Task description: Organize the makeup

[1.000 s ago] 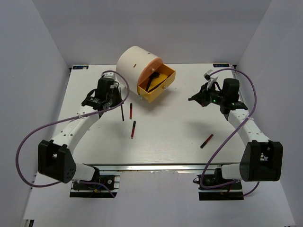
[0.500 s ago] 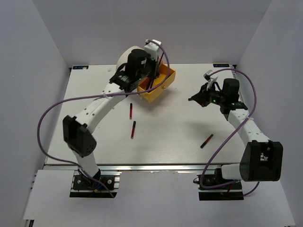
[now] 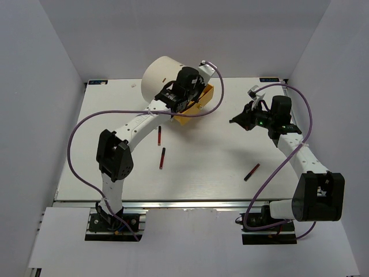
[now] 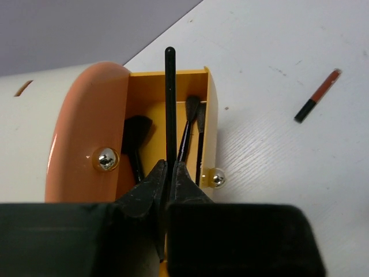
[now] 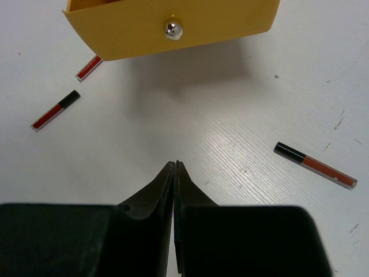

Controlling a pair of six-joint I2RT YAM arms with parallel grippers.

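Brush [image 4: 169, 104] is hanging above the far-edge drawer [image 4: 211, 109].
Left jaws are pinching it nearer the bristle end, likely light and stiff; right jaws closed, empty.

White wood-grain table [image 3: 202, 167]; plain grey-white walls [image 3: 34, 69] enclosing three sides.

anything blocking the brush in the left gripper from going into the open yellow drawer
Nothing visible. The left gripper holds the brush directly over the open drawer; other brushes lie inside, leaving room.
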